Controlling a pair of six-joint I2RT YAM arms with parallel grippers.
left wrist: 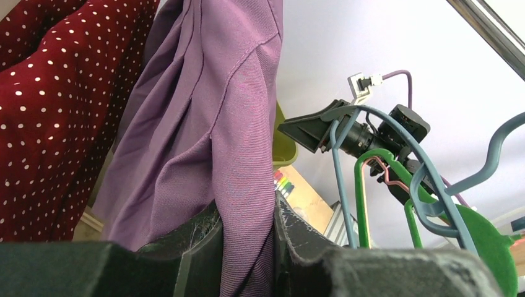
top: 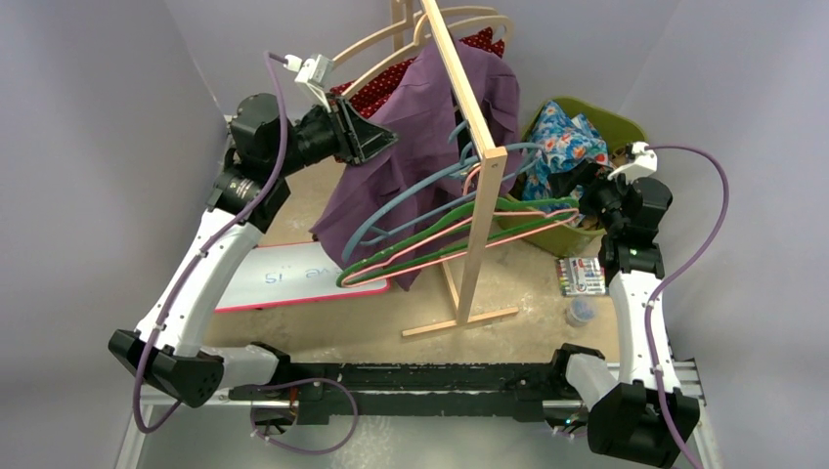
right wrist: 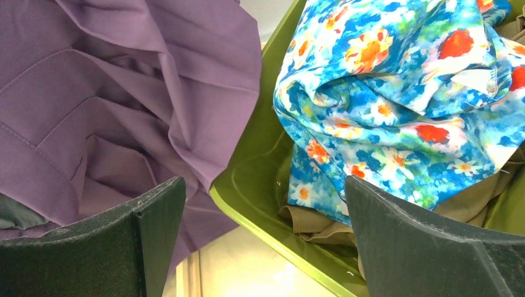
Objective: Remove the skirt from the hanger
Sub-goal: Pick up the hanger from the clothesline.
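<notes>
My left arm (top: 210, 264) raised high, reaching forward; left gripper (left wrist: 247, 226) pinched narrow on purple skirt (left wrist: 235, 124). My right arm (top: 635, 313) upright, right gripper (right wrist: 263, 204) spread wide, holding nothing.

The wooden rack post (top: 476, 166) stands mid-surface. Empty hangers (left wrist: 360, 204) fan off it toward the wide-open right end effector (right wrist: 260, 192), blocking that side. The skirt (top: 411, 147) curtains the left side. A full green bin (right wrist: 263, 148) fills the far right corner. Bare surface (top: 528, 337) lies along the near edge.
</notes>
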